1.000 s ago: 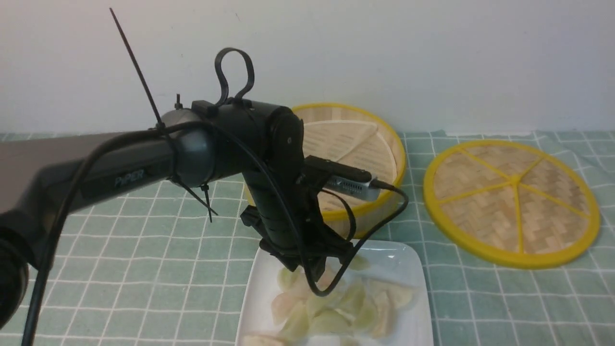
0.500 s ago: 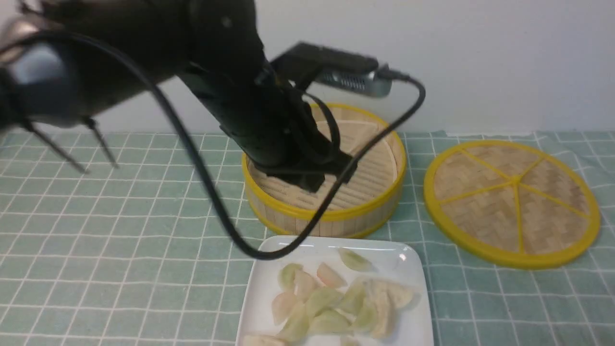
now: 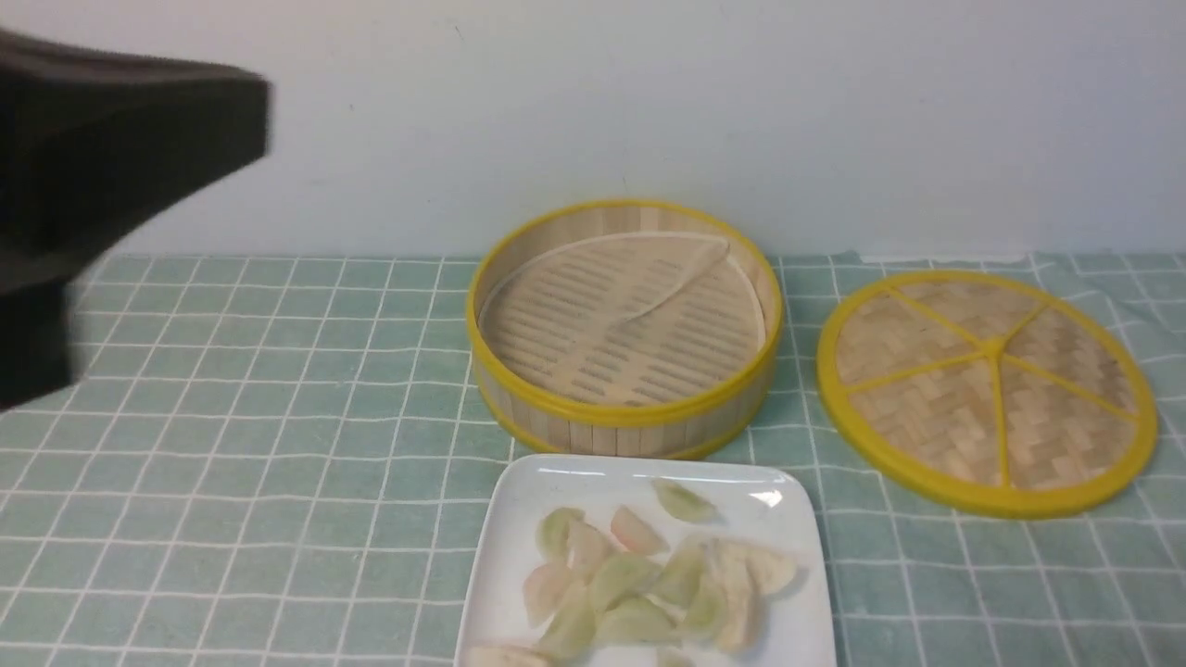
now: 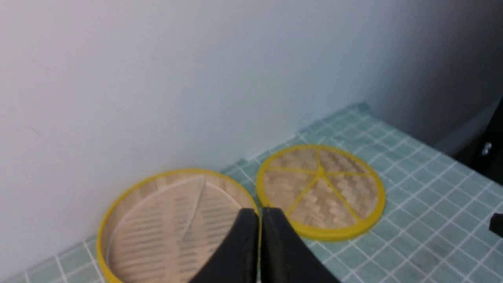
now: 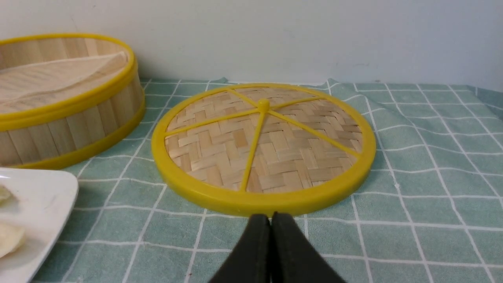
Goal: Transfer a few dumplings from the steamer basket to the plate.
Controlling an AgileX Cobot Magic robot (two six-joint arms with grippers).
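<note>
Dumplings (image 3: 649, 584) heaped on the plate (image 3: 519, 519), steamer basket (image 3: 625, 329) beyond, left gripper (image 4: 259, 214) clenched empty above, right gripper (image 5: 270, 220) clenched empty near lid (image 5: 263, 145).

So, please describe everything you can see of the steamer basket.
The steamer basket is round and shallow, with an upright wall of pale bamboo slats between yellow rims at top and bottom. Inside lies a pale slotted liner with a curved crease; no dumplings are in it. It stands upright on the green checked cloth, near the wall, just behind the white plate and beside the flat woven lid.
</note>
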